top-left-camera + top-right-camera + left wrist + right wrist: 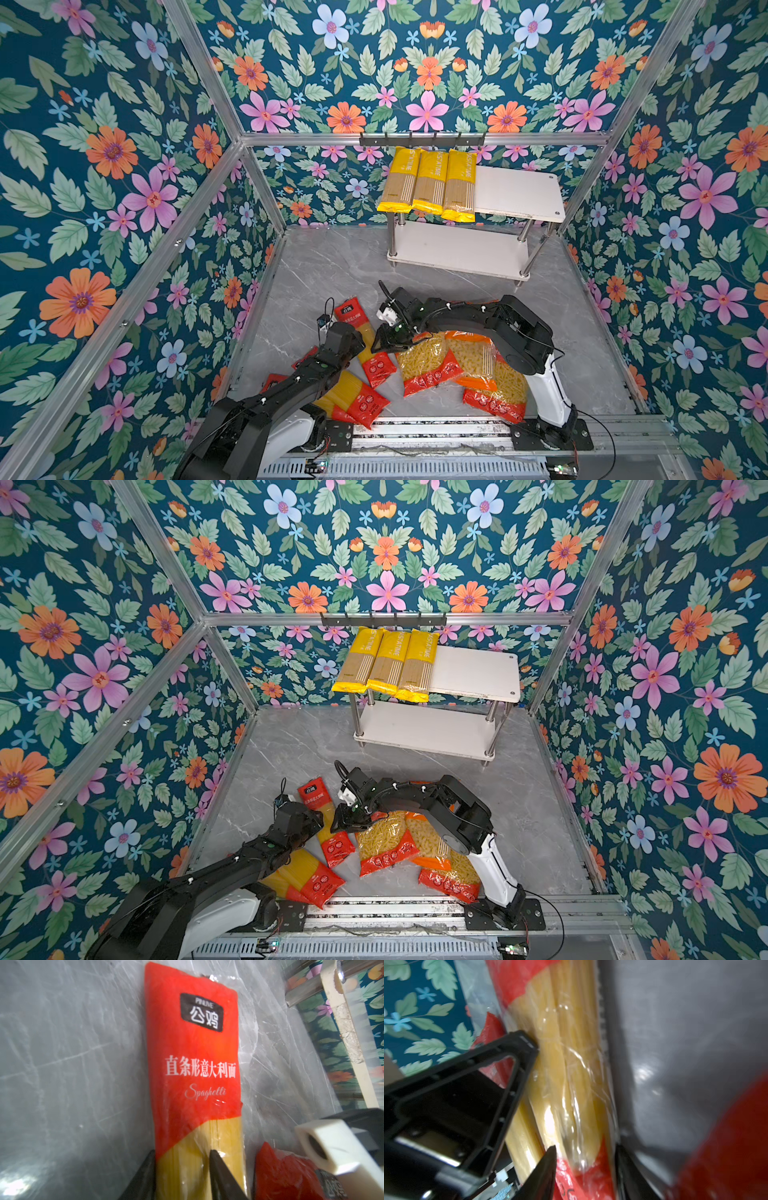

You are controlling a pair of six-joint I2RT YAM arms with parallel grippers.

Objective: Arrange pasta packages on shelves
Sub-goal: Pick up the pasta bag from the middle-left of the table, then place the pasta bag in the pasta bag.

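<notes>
A long red spaghetti pack (352,312) (316,796) lies on the grey marble floor, and both grippers are on it. In the left wrist view my left gripper (181,1153) pinches its yellow window part (197,1064), one finger at the pack's edge and one pressed into its middle. My right gripper (585,1149) clamps the same pack (571,1064) nearer its red end. In both top views the left gripper (360,338) and the right gripper (376,344) meet over it. Three yellow spaghetti packs (428,183) lie side by side on the shelves' upper board (519,191). The lower board (457,249) is bare.
More red spaghetti packs (359,397) lie under the left arm. Two red short-pasta bags (424,365) (500,397) and an orange one (473,365) lie under the right arm. A black hook rail (422,139) hangs above the shelves. Floral walls and aluminium bars close in the floor.
</notes>
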